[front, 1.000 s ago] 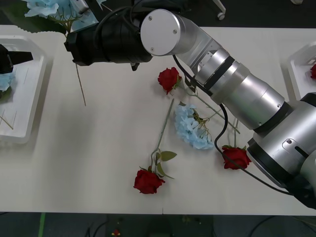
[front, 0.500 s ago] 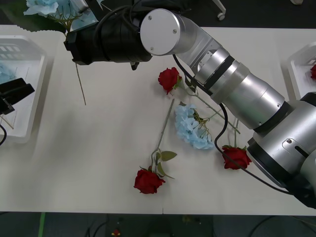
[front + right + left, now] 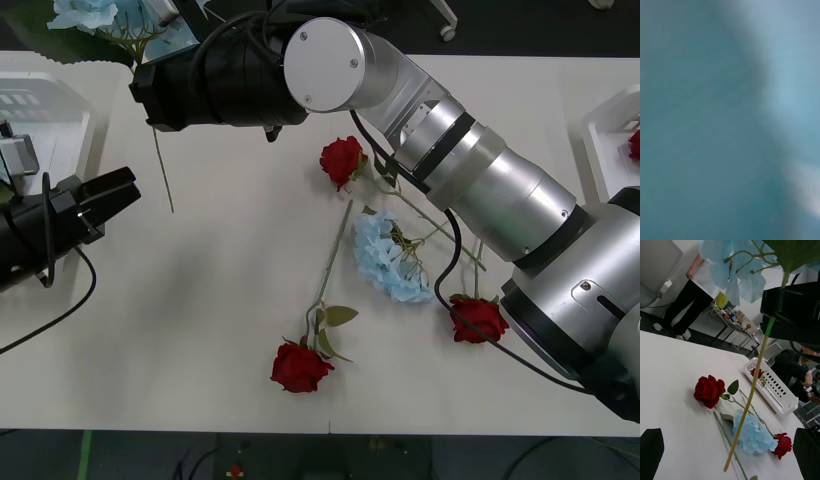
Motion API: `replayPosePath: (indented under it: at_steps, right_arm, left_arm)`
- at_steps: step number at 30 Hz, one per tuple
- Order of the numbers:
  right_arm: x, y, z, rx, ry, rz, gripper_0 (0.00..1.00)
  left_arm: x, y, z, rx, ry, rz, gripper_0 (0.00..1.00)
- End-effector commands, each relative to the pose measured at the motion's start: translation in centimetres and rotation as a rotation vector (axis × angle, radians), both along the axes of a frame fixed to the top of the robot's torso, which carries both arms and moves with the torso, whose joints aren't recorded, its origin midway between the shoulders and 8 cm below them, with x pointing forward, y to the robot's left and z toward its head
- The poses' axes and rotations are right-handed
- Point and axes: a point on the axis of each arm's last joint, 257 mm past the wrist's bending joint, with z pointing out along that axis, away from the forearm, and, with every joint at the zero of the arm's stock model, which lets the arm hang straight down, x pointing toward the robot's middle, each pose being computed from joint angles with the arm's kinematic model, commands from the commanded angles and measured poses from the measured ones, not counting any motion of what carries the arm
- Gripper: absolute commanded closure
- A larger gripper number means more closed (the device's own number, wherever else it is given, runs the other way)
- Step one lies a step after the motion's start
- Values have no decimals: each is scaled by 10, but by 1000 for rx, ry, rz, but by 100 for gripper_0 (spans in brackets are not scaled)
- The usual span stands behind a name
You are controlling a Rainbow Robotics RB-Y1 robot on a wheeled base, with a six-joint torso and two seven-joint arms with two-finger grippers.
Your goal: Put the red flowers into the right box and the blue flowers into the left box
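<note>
Left gripper [image 3: 128, 187] moved off left box [image 3: 55, 110]

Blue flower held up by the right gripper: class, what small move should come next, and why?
Probably the left gripper, open and just off the left box, should close in on the hanging stem of the blue flower. The right gripper holds that flower high over the table, beyond the box, so a handover looks likely before it goes into the box.
</note>
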Motion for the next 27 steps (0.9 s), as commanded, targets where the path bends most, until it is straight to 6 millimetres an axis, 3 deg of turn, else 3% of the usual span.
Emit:
replayPosePath:
  at_steps: [1, 6, 12, 14, 15, 16, 27]
  right_arm:
    - [-17, 24, 34, 24, -45, 40, 100]
    - [-17, 24, 35, 30, -49, 40, 100]
    - [-16, 24, 35, 29, -49, 38, 100]
    - [-17, 24, 34, 27, -49, 39, 100]
    - [-17, 24, 35, 28, -50, 40, 100]
    - [-16, 24, 35, 29, -49, 38, 100]
    - [-15, 24, 37, 36, -54, 35, 100]
  left_arm:
    - [3, -33, 28, -61, -47, -56, 0]
    - [16, -52, 32, -46, -62, -55, 0]
    - [33, -60, 33, -34, -64, -15, 0]
    - [37, -63, 35, -41, -64, -5, 32]
    - [40, -66, 36, -44, -62, -1, 92]
    - [42, -68, 35, -41, -59, 2, 100]
    - [53, -74, 38, -38, -58, 25, 100]
